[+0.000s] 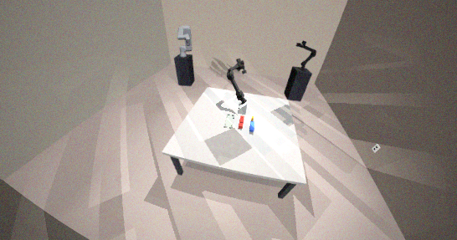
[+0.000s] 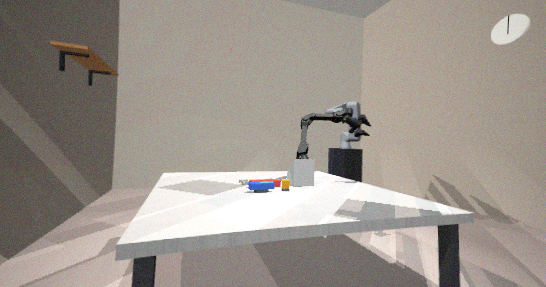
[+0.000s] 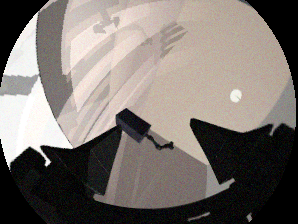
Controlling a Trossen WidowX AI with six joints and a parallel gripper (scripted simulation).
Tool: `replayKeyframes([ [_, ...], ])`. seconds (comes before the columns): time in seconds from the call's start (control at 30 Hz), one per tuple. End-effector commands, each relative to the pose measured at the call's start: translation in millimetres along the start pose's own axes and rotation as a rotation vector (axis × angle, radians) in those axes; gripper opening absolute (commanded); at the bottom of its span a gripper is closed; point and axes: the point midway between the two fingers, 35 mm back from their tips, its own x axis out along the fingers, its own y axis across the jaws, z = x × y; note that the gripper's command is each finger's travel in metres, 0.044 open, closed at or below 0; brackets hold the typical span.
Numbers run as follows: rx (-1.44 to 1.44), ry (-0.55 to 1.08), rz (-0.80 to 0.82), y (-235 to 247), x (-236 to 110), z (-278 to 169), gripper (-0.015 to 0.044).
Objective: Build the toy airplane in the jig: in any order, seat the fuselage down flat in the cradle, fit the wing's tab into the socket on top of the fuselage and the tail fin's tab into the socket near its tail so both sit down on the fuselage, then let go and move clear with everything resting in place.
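A pale jig (image 1: 229, 120) (image 2: 244, 181) lies flat on the white table (image 1: 218, 150) (image 2: 210, 219), just in front of the arm's base block (image 1: 242, 107) (image 2: 301, 172). Beside the jig lie a long red part (image 1: 241, 122) (image 2: 262, 180), a blue part (image 1: 252, 127) (image 2: 261, 186) and a small yellow part (image 1: 252, 119) (image 2: 285, 184). All of them rest loose on the table, outside the jig. My gripper (image 1: 243, 68) (image 2: 365, 126) (image 3: 156, 125) is open and empty. It is raised high behind the base and points away from the table toward the room. No part shows in the wrist view.
A grey robot on a dark pedestal (image 1: 184, 68) (image 2: 345, 163) stands behind the table. A black arm on a second pedestal (image 1: 298, 83) (image 3: 133, 124) stands at the back right. A wooden shelf (image 2: 82, 59) hangs on the left wall.
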Motion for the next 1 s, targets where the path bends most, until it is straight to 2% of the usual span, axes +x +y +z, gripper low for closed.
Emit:
replayKeyframes([
  [0.0,0.138,0.140,-0.004,3,-25,-58,0.0440],
  [0.23,0.465,0.398,0.004,37,-73,-170,0.0440],
  [0.53,0.905,0.731,-0.042,105,-168,-286,0.0440],
  [0.73,1.219,0.959,-0.106,166,-243,-337,0.0440],
  [0.97,1.571,1.232,-0.212,246,-338,-367,0.0440],
])
